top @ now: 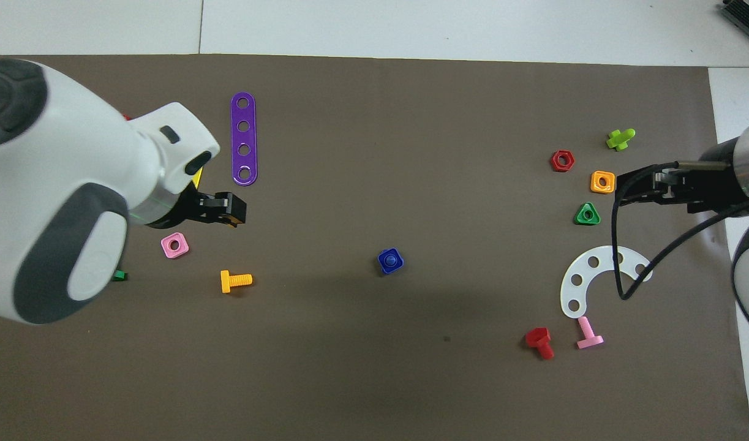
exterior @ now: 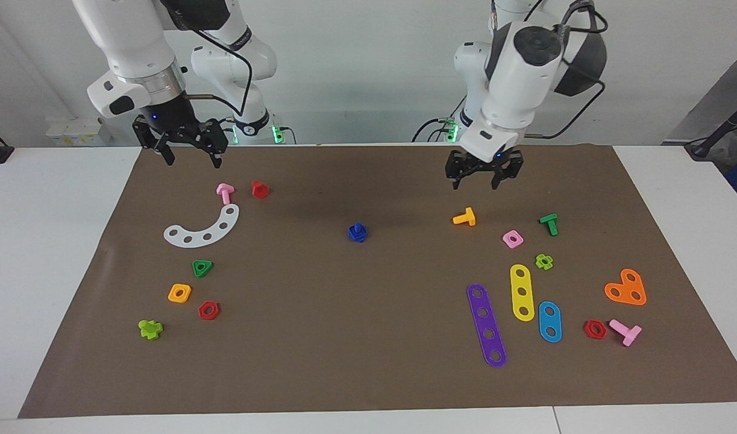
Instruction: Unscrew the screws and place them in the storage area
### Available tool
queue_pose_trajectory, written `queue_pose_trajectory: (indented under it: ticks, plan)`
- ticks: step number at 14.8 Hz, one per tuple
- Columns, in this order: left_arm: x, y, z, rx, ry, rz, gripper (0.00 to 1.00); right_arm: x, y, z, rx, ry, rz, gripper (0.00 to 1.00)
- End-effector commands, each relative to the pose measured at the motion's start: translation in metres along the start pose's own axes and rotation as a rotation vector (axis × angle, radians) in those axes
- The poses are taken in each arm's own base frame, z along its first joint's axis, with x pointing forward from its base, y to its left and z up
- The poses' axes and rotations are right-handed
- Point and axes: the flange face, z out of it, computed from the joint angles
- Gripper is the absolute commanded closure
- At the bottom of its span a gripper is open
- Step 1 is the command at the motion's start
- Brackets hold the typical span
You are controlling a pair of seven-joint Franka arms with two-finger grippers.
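A dark-blue screw (exterior: pixel 357 232) stands in the middle of the brown mat (exterior: pixel 368 361), and it looks seated in a dark-blue square nut. It also shows in the overhead view (top: pixel 390 261). My left gripper (exterior: pixel 482 179) hangs open and empty above the mat toward the left arm's end, over the spot beside the orange bolt (exterior: pixel 464 217). It also shows in the overhead view (top: pixel 227 211). My right gripper (exterior: pixel 190 158) hangs open and empty above the mat toward the right arm's end, over the spot near the green nut. Both grippers are well apart from the screw.
Toward the right arm's end lie a white curved strip (exterior: pixel 202 229), a red bolt (exterior: pixel 260 189), several coloured nuts and a lime bolt (exterior: pixel 150 328). Toward the left arm's end lie purple (exterior: pixel 486 325), yellow and blue strips, an orange heart plate (exterior: pixel 626 288), bolts and nuts.
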Motion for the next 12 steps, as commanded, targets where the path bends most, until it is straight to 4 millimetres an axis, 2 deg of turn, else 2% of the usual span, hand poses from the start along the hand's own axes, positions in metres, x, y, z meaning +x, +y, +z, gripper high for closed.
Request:
queue_pose_trajectory:
  ticks: [1, 4, 7, 9, 10, 12]
  plan:
    - [-0.002, 0.029, 0.019, -0.077, 0.023, -0.124, 0.08, -0.002, 0.003, 0.001, 0.024, -0.01, -0.02, 0.0]
    - [-0.004, 0.069, 0.052, -0.105, 0.028, -0.226, 0.08, -0.001, 0.007, 0.001, 0.024, -0.008, -0.014, 0.0]
    - [-0.003, 0.096, 0.087, -0.123, 0.043, -0.323, 0.08, -0.001, 0.006, 0.001, 0.024, -0.008, -0.018, 0.0]
    - [-0.005, 0.118, 0.121, -0.102, 0.024, -0.349, 0.09, -0.001, 0.006, 0.001, 0.024, -0.008, -0.015, 0.0]
    - [-0.006, 0.127, 0.136, -0.103, 0.029, -0.368, 0.09, -0.001, 0.006, 0.001, 0.024, -0.008, -0.015, 0.0]
    - [-0.007, 0.13, 0.15, -0.099, 0.029, -0.374, 0.1, -0.001, 0.006, 0.001, 0.024, -0.008, -0.015, 0.0]
